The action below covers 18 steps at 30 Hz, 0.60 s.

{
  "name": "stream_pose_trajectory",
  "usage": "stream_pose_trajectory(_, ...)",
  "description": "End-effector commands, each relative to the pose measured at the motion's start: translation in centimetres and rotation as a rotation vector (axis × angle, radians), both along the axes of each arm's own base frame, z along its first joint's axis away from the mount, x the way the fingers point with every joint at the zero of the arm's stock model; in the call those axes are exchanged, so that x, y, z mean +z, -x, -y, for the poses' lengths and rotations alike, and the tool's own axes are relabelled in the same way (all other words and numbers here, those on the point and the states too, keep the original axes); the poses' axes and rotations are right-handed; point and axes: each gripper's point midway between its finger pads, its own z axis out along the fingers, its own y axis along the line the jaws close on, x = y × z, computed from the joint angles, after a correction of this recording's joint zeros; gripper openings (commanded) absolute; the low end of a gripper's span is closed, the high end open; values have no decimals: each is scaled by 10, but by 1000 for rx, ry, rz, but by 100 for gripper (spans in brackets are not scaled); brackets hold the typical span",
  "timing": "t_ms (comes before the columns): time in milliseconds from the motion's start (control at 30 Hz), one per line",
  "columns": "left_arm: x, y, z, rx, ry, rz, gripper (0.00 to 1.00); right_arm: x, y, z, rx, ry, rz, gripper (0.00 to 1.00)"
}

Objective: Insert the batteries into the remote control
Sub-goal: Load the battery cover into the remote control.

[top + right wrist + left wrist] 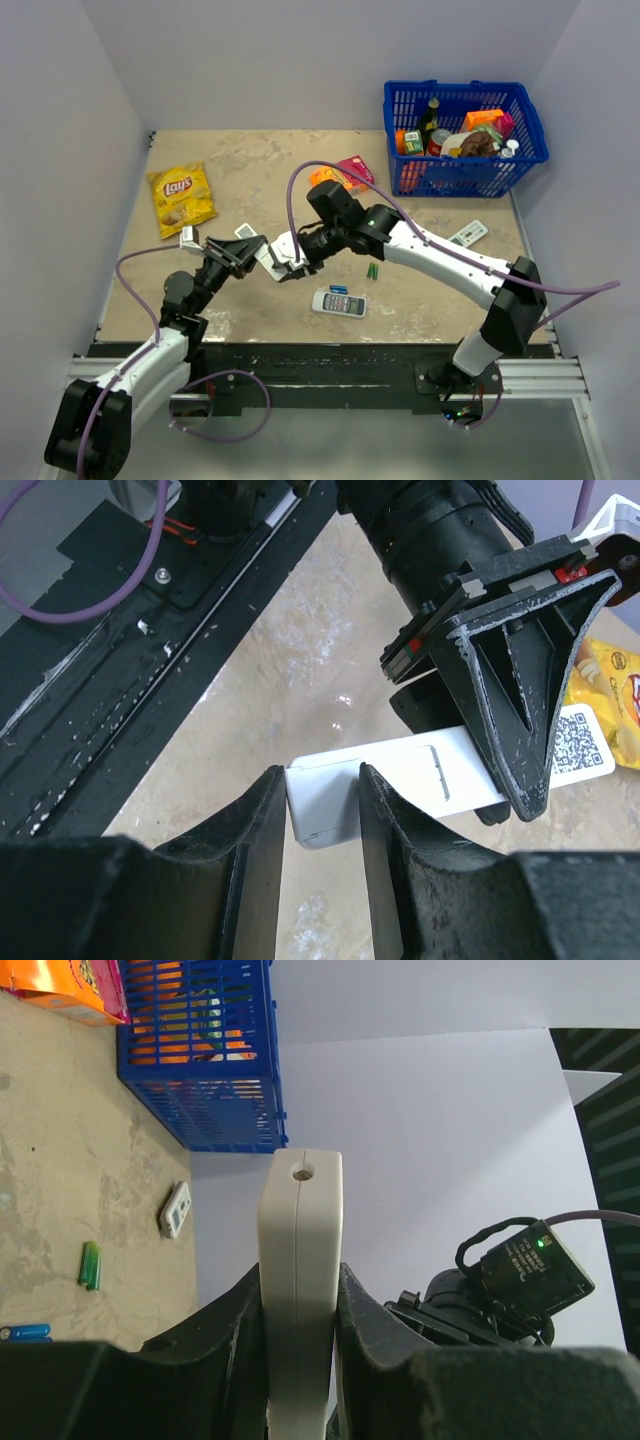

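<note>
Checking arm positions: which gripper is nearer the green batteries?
Right. Both clamp the remote control; right gripper sits left of the green batteries, left gripper farther left.

A robotics lab cell: plain white panels (330, 60) box in three edges of the beige worktop (270, 170). Two robot arms (440, 255) are bolted to a metal rail (540, 375) at the near edge.

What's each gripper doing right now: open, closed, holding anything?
Left gripper: closed on the slim white remote control.
Right gripper: closed on one end of the same remote control.
</note>
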Motion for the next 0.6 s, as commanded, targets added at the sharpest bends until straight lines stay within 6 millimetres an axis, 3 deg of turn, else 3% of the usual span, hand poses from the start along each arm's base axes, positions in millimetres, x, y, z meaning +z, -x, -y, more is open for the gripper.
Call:
stream_pose_trajectory(0, 104, 62, 24, -265, 124, 348, 0, -26, -64, -15, -172, -4, 131, 35)
stream_pose_trajectory(267, 111, 67, 22, -273, 164, 361, 0, -41, -72, -15, -215, 7, 130, 35)
stream_pose_trajectory(567, 116, 76, 21, -293, 210, 384, 0, -36, -106, -13, -380, -56, 96, 33)
